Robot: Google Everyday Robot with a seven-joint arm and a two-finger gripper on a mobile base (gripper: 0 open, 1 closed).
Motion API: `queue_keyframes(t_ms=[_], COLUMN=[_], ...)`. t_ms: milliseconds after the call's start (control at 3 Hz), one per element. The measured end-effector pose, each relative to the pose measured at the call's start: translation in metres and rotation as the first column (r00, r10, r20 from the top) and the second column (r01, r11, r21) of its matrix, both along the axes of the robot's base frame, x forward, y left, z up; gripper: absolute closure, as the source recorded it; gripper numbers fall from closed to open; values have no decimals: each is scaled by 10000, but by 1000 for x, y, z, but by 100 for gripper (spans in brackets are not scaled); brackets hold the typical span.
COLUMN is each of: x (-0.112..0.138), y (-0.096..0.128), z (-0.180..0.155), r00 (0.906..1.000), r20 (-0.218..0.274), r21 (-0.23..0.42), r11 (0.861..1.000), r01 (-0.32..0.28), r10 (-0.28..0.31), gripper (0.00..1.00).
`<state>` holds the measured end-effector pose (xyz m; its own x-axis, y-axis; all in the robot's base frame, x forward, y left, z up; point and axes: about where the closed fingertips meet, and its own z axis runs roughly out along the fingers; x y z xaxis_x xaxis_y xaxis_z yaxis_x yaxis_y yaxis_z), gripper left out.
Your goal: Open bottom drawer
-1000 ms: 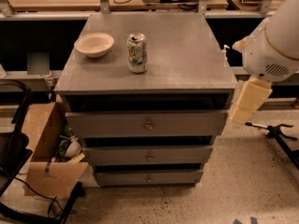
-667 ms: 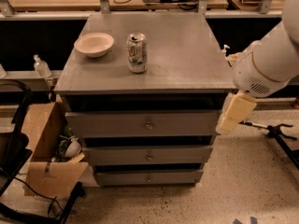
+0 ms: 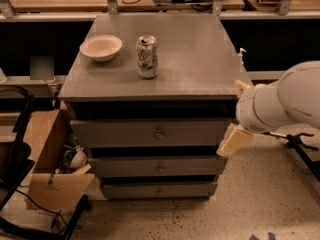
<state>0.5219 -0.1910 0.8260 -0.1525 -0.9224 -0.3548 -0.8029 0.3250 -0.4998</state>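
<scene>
cabinet: grey three-drawer cabinet (image 3: pixel 200 59) with a flat grey top, standing on a speckled floor, seen from the front and above
bottom drawer: lowest grey drawer front (image 3: pixel 130 190) with a small round metal knob (image 3: pixel 160 189) at its centre, at the foot of the cabinet; looks the narrowest of the three and looks closed
other drawers: middle grey drawer (image 3: pixel 125 167) and top grey drawer (image 3: pixel 115 133) stacked above it, each with a like knob, dark gaps between the fronts
gripper: cream-coloured gripper (image 3: pixel 234 141) at the cabinet's right front edge, level with the gap between the top and middle drawers, well above the bottom drawer and apart from its knob; can't tell if it is wide or narrow, nothing seen held
arm: bulky white robot arm (image 3: pixel 285 101) coming in from the right edge, gripper hanging below it
bowl: shallow cream round bowl (image 3: pixel 101 47) near the left edge of the cabinet top
can: upright green and white drink can (image 3: pixel 147 56) just right of the bowl, nearer the front edge, apart from it
box: open brown cardboard box (image 3: pixel 47 149) on the floor against the cabinet's left side, small items inside too unclear to name
</scene>
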Motion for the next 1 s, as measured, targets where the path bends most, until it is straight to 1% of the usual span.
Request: queue_keyframes(t_ms=[333,667,1000], x=[15,15,23], y=[3,3,8], z=[16,16,-25], r00=[9968,9968,9969], r20=[801,800,762], r21=[176,176,386], r11=[9998,9998,9992], r01=[54,54,141], r10=[-68,-68,-171], gripper=[0,0,0])
